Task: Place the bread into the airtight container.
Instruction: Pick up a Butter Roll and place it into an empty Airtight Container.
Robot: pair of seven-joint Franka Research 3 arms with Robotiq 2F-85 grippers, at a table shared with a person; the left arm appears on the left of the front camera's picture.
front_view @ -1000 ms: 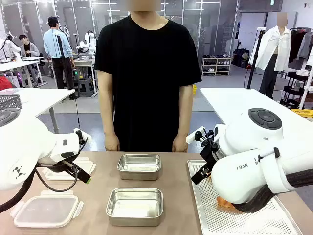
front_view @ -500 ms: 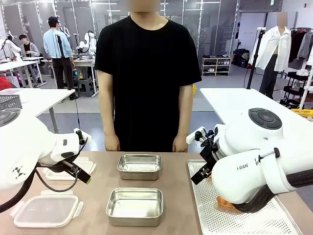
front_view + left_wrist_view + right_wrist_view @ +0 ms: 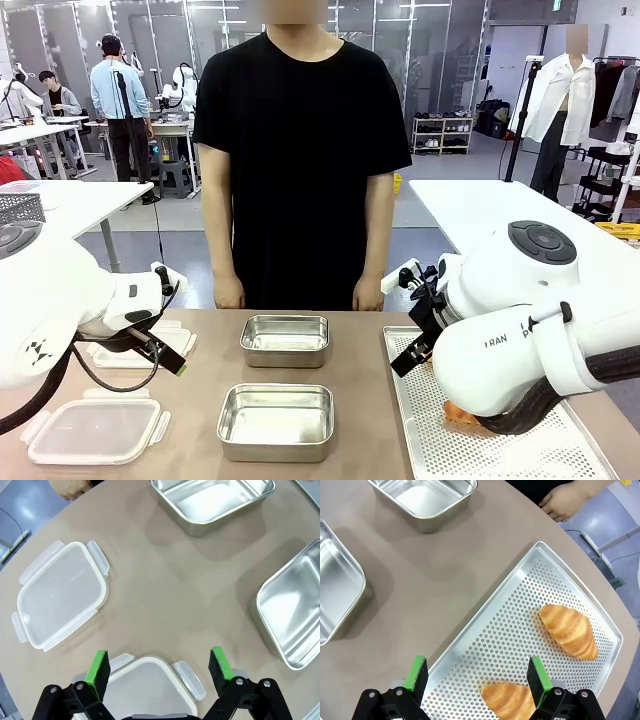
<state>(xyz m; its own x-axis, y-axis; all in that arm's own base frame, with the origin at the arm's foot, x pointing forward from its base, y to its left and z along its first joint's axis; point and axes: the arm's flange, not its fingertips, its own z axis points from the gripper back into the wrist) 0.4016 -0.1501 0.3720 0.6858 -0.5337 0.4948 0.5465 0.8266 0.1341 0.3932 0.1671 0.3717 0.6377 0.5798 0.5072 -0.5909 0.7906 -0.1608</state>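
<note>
Hovering over the perforated tray (image 3: 485, 630), the right gripper (image 3: 477, 676) hangs with jaws spread wide and nothing between the green pads. First croissant (image 3: 510, 700) lies just ahead of it, close by one pad. Second croissant (image 3: 568, 630) sits farther along the tray, apart from the first. Both pieces of bread are on the tray, neither touched.

Left gripper (image 3: 159, 662) is also spread wide and empty, above a clear plastic lid (image 3: 150, 687). Another lid (image 3: 62, 597) lies flat beyond it, apart.

Mid-table: near steel container (image 3: 275, 420) and far steel container (image 3: 285, 340), one behind the other with a gap between, both uncovered and bare inside. Tray to their right, lids to their left.

Far edge: a person (image 3: 300, 150) stands with hands hanging at the table edge, not reaching in.

Progress, as judged: nothing placed yet, no grasp made. Left to do: close on a croissant, lift it, carry it across to a container and set it in, and probably the same for the second. The lids are off, so sealing may follow, though the task names only the placing.
</note>
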